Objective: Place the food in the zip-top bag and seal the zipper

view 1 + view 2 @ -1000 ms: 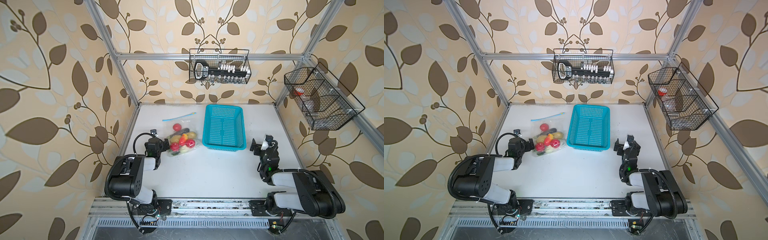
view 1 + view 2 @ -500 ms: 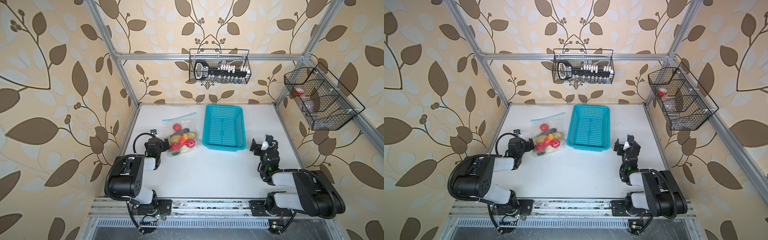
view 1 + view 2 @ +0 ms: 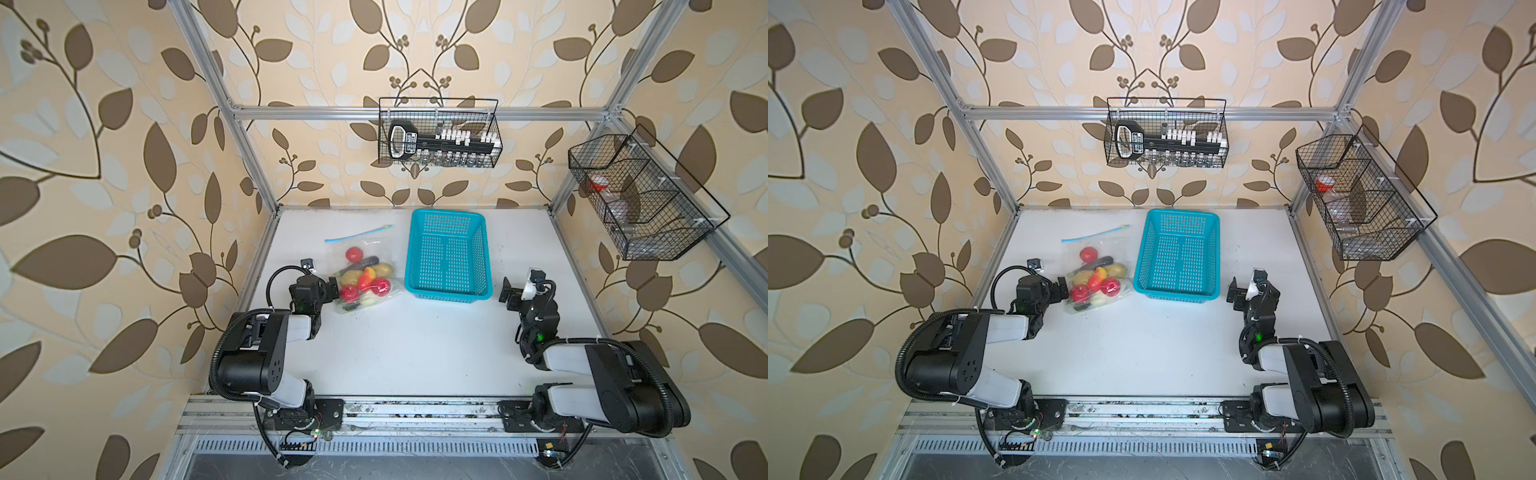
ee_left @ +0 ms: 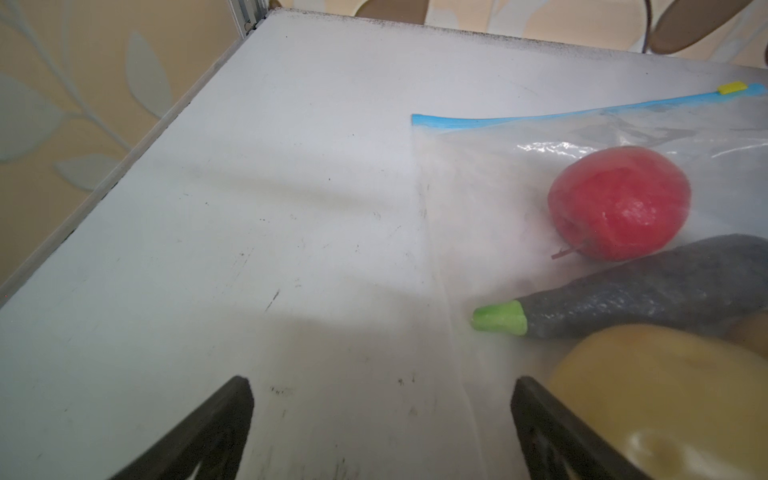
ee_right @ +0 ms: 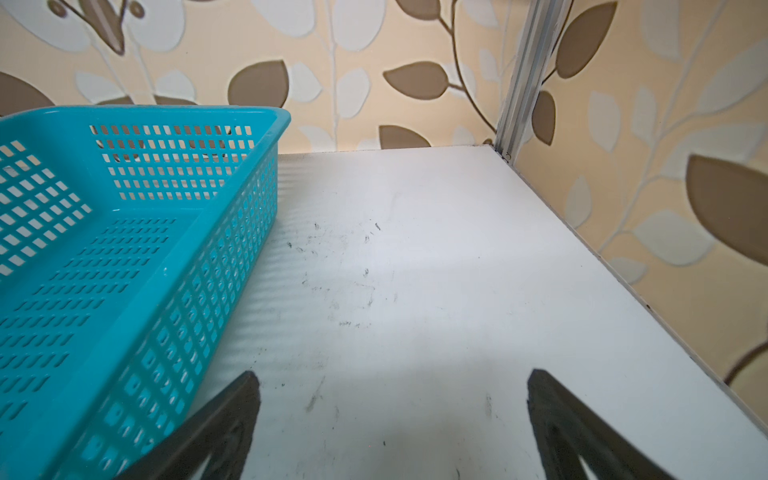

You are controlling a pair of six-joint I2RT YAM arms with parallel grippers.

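Food [image 3: 365, 282] lies packed inside the zip-top bag [image 3: 376, 248], nothing gripped.
Bag sits left of centre on the desk [image 3: 415, 345] in both top views, zipper [image 3: 357, 234] along its upper edge looking flat, probably closed. Left end effector [image 4: 380, 382], released, straddles the bag's side edge; right end effector [image 5: 392, 374], also released, sits beside the turquoise basket [image 3: 448, 296], which crowds the bag's right.

The clear zip-top bag [image 3: 374, 248] lay flat on the white table [image 3: 415, 353], left of the middle. The food was inside it. One red tomato [image 3: 353, 254] sat alone nearest the zipper, touching a dark eggplant [image 4: 644, 291]. Potatoes [image 3: 352, 276], an orange-red pepper [image 3: 366, 277] and two more tomatoes [image 3: 380, 286] bunched at the near end. The light-blue zipper [image 3: 357, 233] ran straight along the far edge, its yellow slider [image 4: 732, 87] at the right end.
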